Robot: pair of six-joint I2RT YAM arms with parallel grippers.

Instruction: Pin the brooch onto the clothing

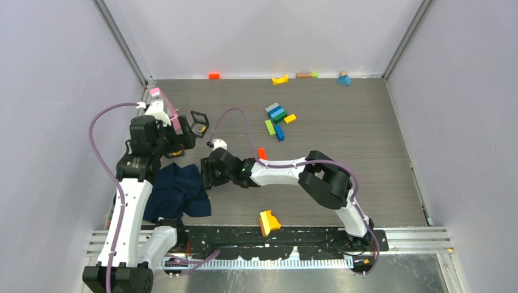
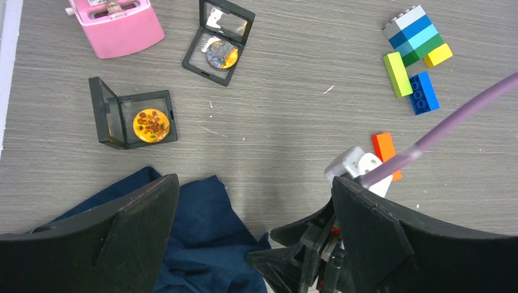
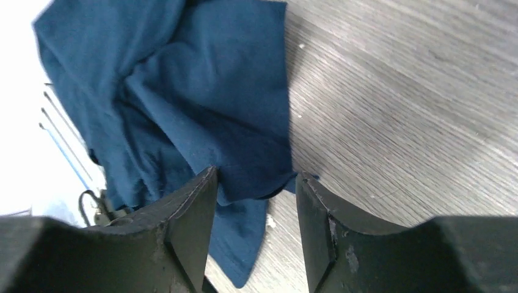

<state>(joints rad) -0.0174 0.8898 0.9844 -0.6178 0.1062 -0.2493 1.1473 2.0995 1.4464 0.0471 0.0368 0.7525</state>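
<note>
The clothing, a crumpled dark navy T-shirt [image 1: 177, 192], lies at the near left of the table; it also shows in the left wrist view [image 2: 201, 244] and the right wrist view [image 3: 201, 91]. The brooch [image 2: 151, 125], a small orange-gold round badge, sits in an open black case [image 2: 116, 119] beyond the shirt. My left gripper [image 2: 255, 182] is open and empty, above the shirt's far edge. My right gripper [image 3: 255, 175] is open, low at the shirt's right edge, with the hem lying between its jaws; it shows in the top view [image 1: 206, 174] too.
A second open black case [image 2: 218, 43] holds another round badge, and a pink box [image 2: 116, 24] stands at the far left. An orange block [image 1: 262, 153], a cluster of coloured blocks [image 1: 276, 115] and a yellow wedge [image 1: 269, 221] lie to the right. More blocks line the back wall.
</note>
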